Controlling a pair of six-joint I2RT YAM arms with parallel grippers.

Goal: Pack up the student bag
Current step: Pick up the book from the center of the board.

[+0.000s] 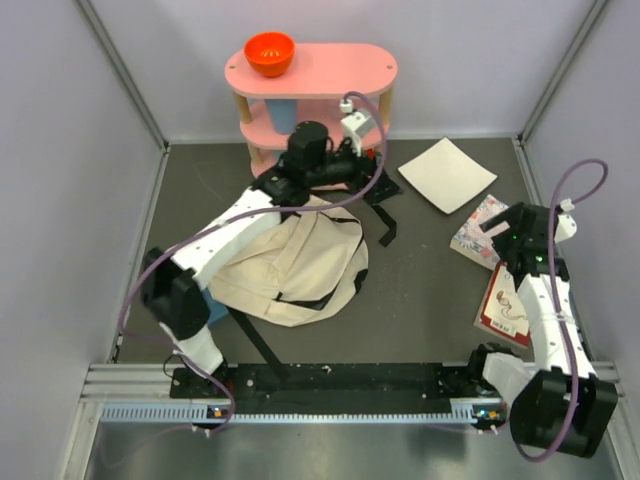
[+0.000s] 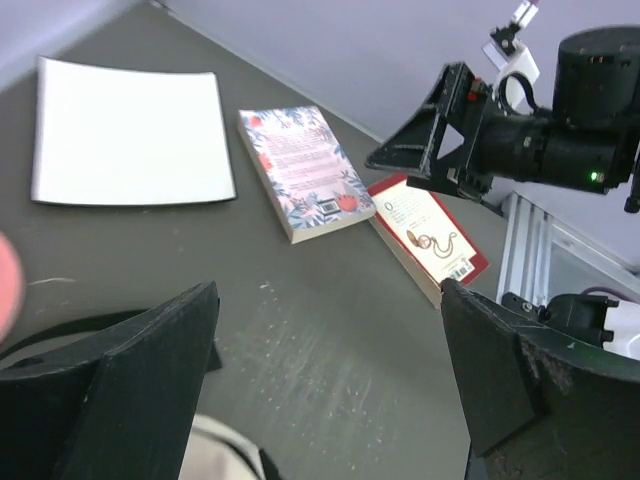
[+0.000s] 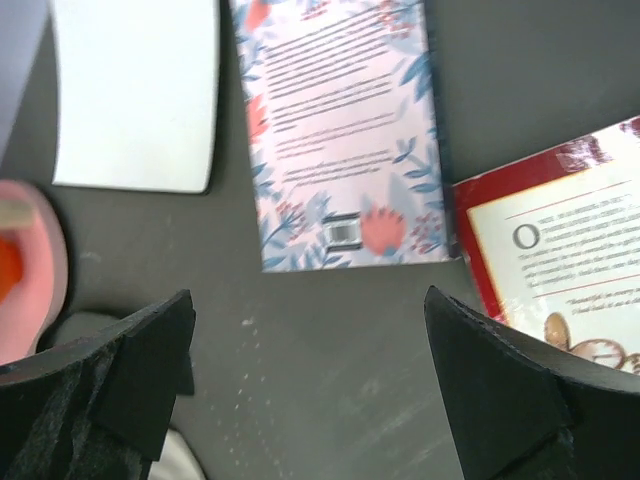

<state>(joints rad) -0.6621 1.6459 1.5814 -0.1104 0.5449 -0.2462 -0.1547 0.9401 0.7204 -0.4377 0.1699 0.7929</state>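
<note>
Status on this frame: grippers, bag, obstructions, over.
Left gripper open, empty. Right gripper open, empty, above floral book, red book beside it. Student bag slumped on table under left arm, neither book inside. No obstruction seen.

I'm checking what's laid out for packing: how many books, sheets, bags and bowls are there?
Books: 2 (floral book, red book)
White sheet: 1
Backpack: 1
Orange bowls: 2
Total: 6

Overhead; close wrist views sharing floral book (image 2: 303,172)
</note>
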